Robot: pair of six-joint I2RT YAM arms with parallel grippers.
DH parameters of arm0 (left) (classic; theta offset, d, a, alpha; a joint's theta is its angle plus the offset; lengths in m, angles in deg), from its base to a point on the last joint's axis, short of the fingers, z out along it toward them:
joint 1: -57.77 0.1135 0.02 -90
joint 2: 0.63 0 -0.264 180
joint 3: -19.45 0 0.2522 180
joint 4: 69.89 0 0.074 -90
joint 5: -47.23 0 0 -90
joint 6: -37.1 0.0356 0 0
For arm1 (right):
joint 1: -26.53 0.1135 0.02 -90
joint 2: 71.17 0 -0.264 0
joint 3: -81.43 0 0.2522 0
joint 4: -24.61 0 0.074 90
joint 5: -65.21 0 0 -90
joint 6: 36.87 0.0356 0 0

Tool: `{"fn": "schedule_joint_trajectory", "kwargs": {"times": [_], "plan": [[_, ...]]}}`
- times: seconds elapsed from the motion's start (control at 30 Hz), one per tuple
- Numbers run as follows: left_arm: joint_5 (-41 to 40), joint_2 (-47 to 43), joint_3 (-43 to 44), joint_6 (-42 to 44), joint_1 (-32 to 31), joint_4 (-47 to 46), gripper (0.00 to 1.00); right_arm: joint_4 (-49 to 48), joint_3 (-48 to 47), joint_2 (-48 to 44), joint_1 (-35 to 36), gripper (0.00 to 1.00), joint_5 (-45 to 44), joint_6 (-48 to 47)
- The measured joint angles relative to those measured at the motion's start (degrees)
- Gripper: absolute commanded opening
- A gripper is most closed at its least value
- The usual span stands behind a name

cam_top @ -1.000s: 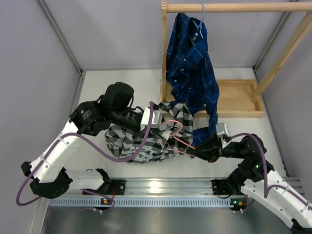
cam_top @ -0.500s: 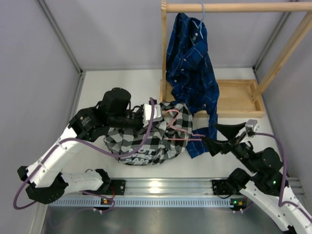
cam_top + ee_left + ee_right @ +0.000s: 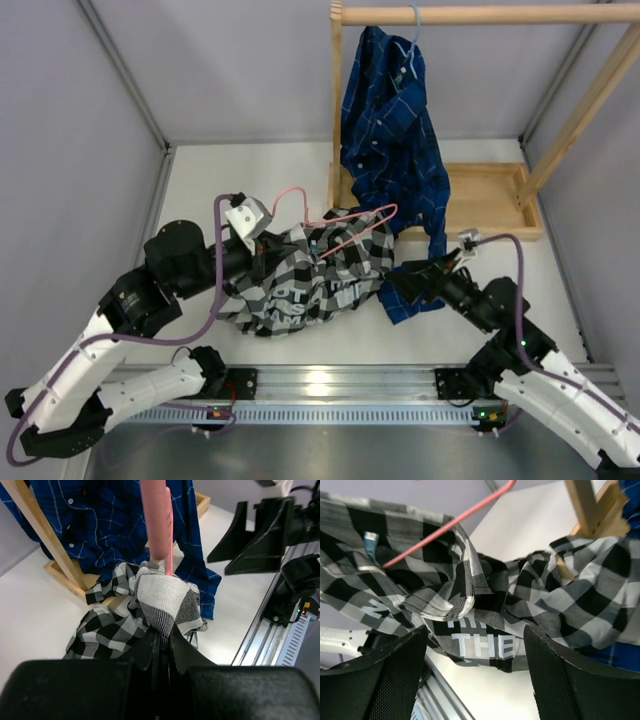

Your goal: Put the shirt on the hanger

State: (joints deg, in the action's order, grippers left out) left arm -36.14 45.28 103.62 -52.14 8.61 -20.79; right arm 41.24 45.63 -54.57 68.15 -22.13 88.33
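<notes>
The black-and-white checked shirt (image 3: 300, 290) lies bunched on the white table, and its white lettering shows. The pink wire hanger (image 3: 350, 222) runs through its upper part, with the hook sticking out at the upper left. My left gripper (image 3: 262, 252) is shut on a fold of the shirt (image 3: 167, 597), and the hanger (image 3: 157, 520) rises right behind that fold. My right gripper (image 3: 395, 280) is open at the shirt's right edge and holds nothing. In the right wrist view the shirt (image 3: 485, 610) and hanger (image 3: 445, 527) fill the space ahead of the open right gripper (image 3: 475, 635).
A blue plaid shirt (image 3: 390, 130) hangs from the wooden rack's rail (image 3: 480, 14), and its tail reaches the table beside my right gripper. The rack's wooden base tray (image 3: 490, 200) sits at the back right. A metal rail (image 3: 340, 385) runs along the near edge.
My right gripper let go, opened, and now points at the shirt's right edge. My left arm swung, turning the hanger so its hook sticks up-left; the shirt shifted with it.
</notes>
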Motion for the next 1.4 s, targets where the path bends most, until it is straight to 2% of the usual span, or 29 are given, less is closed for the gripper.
{"fn": "schedule_joint_trajectory", "kwargs": {"times": [0.13, 0.2, 0.37, 0.5, 0.53, 0.6, 0.63, 0.83, 1.13, 1.4], "plan": [[-0.1, -0.3, -0.5, -2.9, 0.0, -2.1, 0.0, -9.5, -0.1, 12.5, 0.0, 0.65, 4.0, 1.5], [-0.3, -0.3, -1.0, -4.1, 0.0, -3.1, 0.0, -14.9, -0.1, 18.0, 0.0, 0.53, 5.8, 2.6], [-0.5, -0.3, -3.1, -5.6, 0.0, -5.2, 0.0, -26.8, 0.4, 28.8, 0.0, 0.44, 8.3, 5.7], [-0.2, -0.3, -3.9, -6.0, 0.0, -5.8, 0.0, -32.9, 1.4, 31.9, 0.3, 0.34, 8.8, 7.5], [-0.2, -0.3, -4.0, -6.1, 0.0, -5.9, 0.0, -34.1, 1.5, 32.3, 0.3, 0.27, 8.7, 7.9], [-0.2, -0.5, -4.5, -6.2, 0.0, -6.7, 0.0, -36.0, 1.7, 32.9, 0.3, 0.24, 8.4, 8.6], [-0.2, -0.5, -4.7, -6.3, 0.0, -6.9, 0.0, -36.5, 1.9, 33.0, 0.3, 0.18, 8.1, 8.9], [-0.2, -1.6, -6.2, -6.4, 0.0, -8.1, 0.0, -38.0, 3.1, 32.9, 0.3, 0.0, 5.2, 10.4], [-0.3, -5.3, -8.0, -5.8, 0.0, -8.1, 0.0, -32.9, 3.6, 26.1, 0.3, 0.0, -3.9, 10.3], [1.2, -8.4, -8.3, -5.7, 0.0, -3.8, 0.0, -25.3, 1.0, 23.2, 0.2, 0.0, -7.4, 8.4]]}}
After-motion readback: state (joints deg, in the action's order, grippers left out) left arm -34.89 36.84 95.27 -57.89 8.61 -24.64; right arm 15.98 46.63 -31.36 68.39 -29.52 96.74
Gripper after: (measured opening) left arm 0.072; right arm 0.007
